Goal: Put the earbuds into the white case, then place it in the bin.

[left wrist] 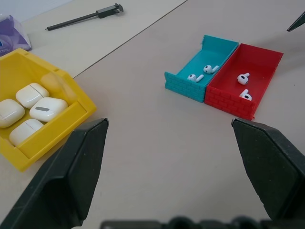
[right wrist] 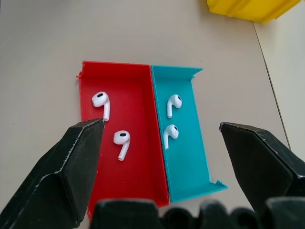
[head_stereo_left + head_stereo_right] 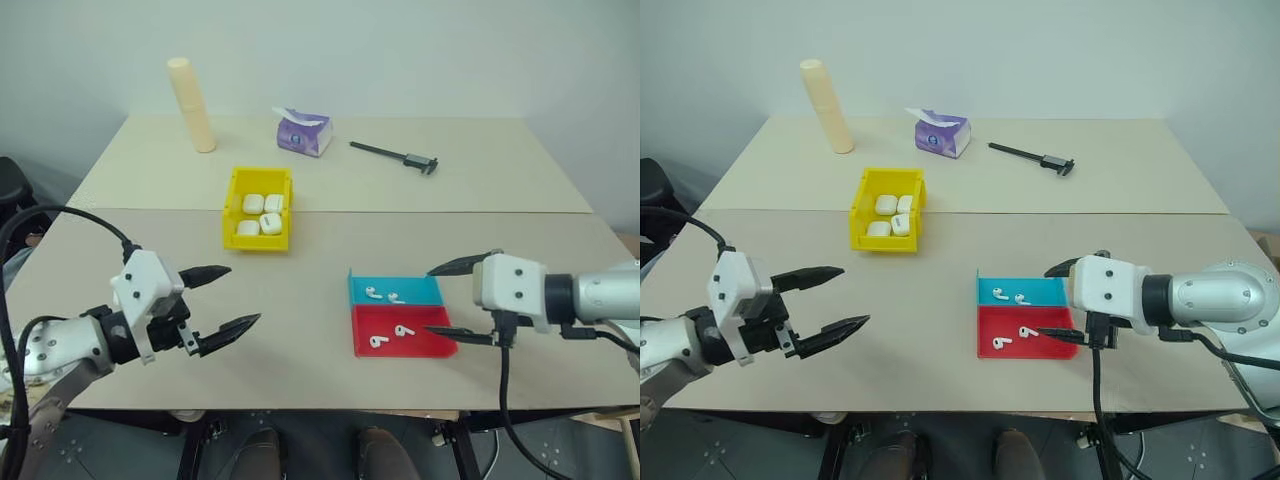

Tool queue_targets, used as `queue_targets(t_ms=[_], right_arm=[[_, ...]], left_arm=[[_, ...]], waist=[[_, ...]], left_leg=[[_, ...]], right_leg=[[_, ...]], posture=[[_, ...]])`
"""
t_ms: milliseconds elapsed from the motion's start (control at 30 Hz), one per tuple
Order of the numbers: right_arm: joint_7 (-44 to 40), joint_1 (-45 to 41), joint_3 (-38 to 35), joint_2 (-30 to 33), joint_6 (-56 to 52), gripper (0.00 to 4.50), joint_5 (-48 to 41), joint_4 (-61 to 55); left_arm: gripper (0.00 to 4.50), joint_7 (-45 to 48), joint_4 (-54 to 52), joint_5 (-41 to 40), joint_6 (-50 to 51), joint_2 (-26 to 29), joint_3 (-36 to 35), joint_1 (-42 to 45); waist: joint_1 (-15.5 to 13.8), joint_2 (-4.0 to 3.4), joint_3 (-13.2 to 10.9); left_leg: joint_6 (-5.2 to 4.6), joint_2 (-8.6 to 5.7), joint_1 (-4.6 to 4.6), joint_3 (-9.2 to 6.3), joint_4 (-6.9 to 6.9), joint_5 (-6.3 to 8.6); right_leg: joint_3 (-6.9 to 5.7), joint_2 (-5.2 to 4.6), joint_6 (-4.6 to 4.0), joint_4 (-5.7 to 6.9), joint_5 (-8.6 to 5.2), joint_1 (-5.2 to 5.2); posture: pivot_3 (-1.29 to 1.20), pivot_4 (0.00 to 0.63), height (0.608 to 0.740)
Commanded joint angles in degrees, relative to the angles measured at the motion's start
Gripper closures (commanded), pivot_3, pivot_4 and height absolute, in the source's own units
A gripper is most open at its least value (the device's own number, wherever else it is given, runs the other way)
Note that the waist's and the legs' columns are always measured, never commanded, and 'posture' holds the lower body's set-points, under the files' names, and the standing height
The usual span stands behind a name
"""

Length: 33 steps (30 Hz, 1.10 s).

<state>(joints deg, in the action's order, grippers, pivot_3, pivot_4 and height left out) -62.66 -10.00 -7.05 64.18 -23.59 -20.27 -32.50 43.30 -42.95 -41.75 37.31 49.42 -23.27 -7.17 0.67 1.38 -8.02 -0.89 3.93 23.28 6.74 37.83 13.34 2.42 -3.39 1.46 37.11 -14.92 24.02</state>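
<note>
Nearest, the left end effector (image 3: 222,297) hovers wide open and empty over the table (image 3: 300,330). The right end effector (image 3: 447,300) is equally wide, empty, at the open end of the red tray (image 3: 440,345) and blue tray (image 3: 420,292). Each tray holds two earbuds (image 2: 123,141). Farther back, the yellow bin (image 3: 232,215) contains four white cases (image 3: 272,225).

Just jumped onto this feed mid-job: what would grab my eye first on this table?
The bright yellow bin near the table's middle, holding four white cases. Nearer the robot's right side, a blue tray and a red tray sit side by side, two earbuds in each. Both end effectors stand open and empty: the left end effector over bare tabletop, the right end effector at the trays.
</note>
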Motion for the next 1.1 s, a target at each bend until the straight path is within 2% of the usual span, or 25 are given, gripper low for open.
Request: queue_targets(t_ms=[33, 333, 433, 533, 633, 667, 733, 800, 833, 967, 1000, 1033, 1067, 1100], right_arm=[[-0.46, -1.21, -0.03, 0.33, 2.06, 0.02, 1.02, 0.30], [-0.18, -2.79, 2.92, -1.11, 4.54, 0.02, 3.67, 2.58], [-0.58, -3.44, 3.70, -1.38, 5.47, 0.02, 4.28, 3.63], [-0.53, -5.20, 4.72, -2.31, 5.91, 0.02, 4.78, 5.39], [-0.14, -5.99, 5.24, -3.01, 5.97, 0.02, 5.60, 6.21], [-0.16, -5.81, 5.18, -3.10, 5.57, 0.02, 5.49, 6.04], [-0.15, -4.94, 4.83, -3.07, 5.03, 0.02, 5.31, 5.32], [0.25, -3.96, 4.85, -2.99, 4.70, 0.02, 5.81, 4.84], [0.47, -3.46, 4.96, -3.08, 4.74, 0.02, 6.09, 4.73], [1.60, -2.65, 6.02, -3.56, 4.85, 0.02, 7.61, 4.78], [1.81, -2.63, 6.16, -3.71, 4.87, 0.02, 7.85, 4.80], [2.00, -2.60, 6.20, -3.87, 4.54, 0.02, 7.89, 4.73], [2.14, -2.57, 6.27, -4.01, 4.29, 0.02, 8.03, 4.61], [2.28, -2.53, 6.36, -4.11, 4.13, 0.02, 8.18, 4.53]], left_arm=[[0.00, -0.86, -1.06, -0.45, -0.50, -0.47, -0.31, 0.11], [0.00, -7.33, -4.64, -0.63, 2.20, -1.55, 0.94, 0.38], [0.00, -16.05, -6.46, 0.10, 8.78, -1.79, 1.99, 2.82], [0.00, -29.96, -9.87, 3.25, 22.59, -1.67, 5.01, 8.66], [0.00, -35.33, -12.67, -0.52, 33.31, -2.93, 3.69, 14.31], [0.00, -38.73, -12.25, 1.17, 42.67, -7.64, 3.08, 20.29], [0.00, -49.03, -9.12, 4.08, 53.29, -15.97, 2.55, 28.18], [0.00, -60.22, 1.62, -8.10, 55.19, -15.67, 0.37, 30.42], [0.00, -64.10, 2.99, -10.39, 55.19, -14.44, 0.54, 30.98], [0.00, -86.56, 16.45, -33.94, 55.19, -5.87, -0.68, 34.35], [0.00, -97.73, 19.78, -49.98, 46.02, 1.98, 3.79, 32.30], [0.00, -107.12, 22.04, -61.12, 38.90, 7.38, 7.02, 30.74], [0.00, -113.50, 23.93, -68.19, 33.57, 10.92, 9.34, 29.57], [0.00, -116.35, 24.66, -71.25, 30.38, 13.01, 10.78, 28.81]], waist=[[0.01, 0.00, 0.00], [0.03, 0.01, 0.01], [0.01, 0.01, 0.01], [-0.07, 0.04, 0.00], [-0.04, 0.14, -0.01], [-0.04, 0.14, -0.01], [-0.71, 0.16, -0.02], [-0.91, 0.23, 0.01], [-0.70, 0.23, 0.01], [0.09, 0.48, -0.14], [0.05, 0.51, -0.15], [0.19, 0.71, -0.26], [0.25, 0.72, -0.27], [0.09, 0.69, -0.28]], left_leg=[[0.00, 0.00, 0.00, 0.00, 0.00, 0.00], [0.00, 0.00, 0.00, -0.01, 0.00, 0.00], [0.00, 0.00, -0.02, -0.03, 0.00, 0.00], [0.00, -0.02, -0.08, -0.09, 0.02, -0.01], [0.00, -0.03, -0.12, -0.13, 0.04, -0.01], [0.00, -0.04, -0.12, -0.13, 0.04, 0.00], [-0.01, -0.12, -0.10, -0.18, 0.08, 0.00], [0.00, -0.10, -0.14, -0.27, 0.11, -0.01], [0.00, -0.08, -0.30, -0.32, 0.09, 0.00], [-0.01, 0.00, -0.44, -0.31, 0.00, 0.01], [-0.01, -0.04, -0.44, -0.31, 0.01, 0.01], [-0.01, -0.03, -0.47, -0.32, 0.02, 0.01], [0.01, 0.16, -0.52, -0.32, -0.03, 0.02], [0.06, 0.26, -0.53, -0.33, -0.05, 0.03]], right_leg=[[0.00, 0.00, 0.00, 0.00, 0.00, 0.00], [0.01, 0.00, 0.00, 0.00, 0.00, -0.01], [0.01, 0.01, 0.00, 0.01, 0.00, -0.02], [0.00, 0.01, 0.02, 0.02, 0.01, -0.14], [-0.01, 0.01, 0.04, 0.00, 0.02, -0.22], [-0.01, 0.00, 0.05, 0.00, 0.02, -0.22], [-0.07, -0.02, 0.09, 0.00, 0.00, -0.28], [-0.13, 0.03, 0.09, -0.02, 0.01, -0.42], [-0.10, 0.01, 0.09, -0.02, 0.01, -0.54], [-0.03, -0.02, 0.06, 0.01, -0.01, -0.59], [-0.02, -0.08, 0.06, 0.02, -0.01, -0.60], [-0.04, -0.11, 0.06, 0.02, -0.01, -0.65], [0.00, -0.13, 0.04, 0.01, 0.00, -0.63], [-0.01, -0.19, 0.02, 0.04, 0.00, -0.64]], posture=[[0.00, 0.150, 0.740], [0.00, 0.150, 0.740], [0.00, 0.150, 0.740], [0.00, 0.150, 0.740], [0.00, 0.150, 0.740], [0.00, 0.150, 0.740], [0.00, 0.150, 0.740], [0.00, 0.150, 0.740], [0.00, 0.150, 0.740], [0.00, 0.150, 0.740], [0.00, 0.150, 0.740], [0.00, 0.150, 0.740], [0.00, 0.150, 0.740], [0.00, 0.150, 0.740]])
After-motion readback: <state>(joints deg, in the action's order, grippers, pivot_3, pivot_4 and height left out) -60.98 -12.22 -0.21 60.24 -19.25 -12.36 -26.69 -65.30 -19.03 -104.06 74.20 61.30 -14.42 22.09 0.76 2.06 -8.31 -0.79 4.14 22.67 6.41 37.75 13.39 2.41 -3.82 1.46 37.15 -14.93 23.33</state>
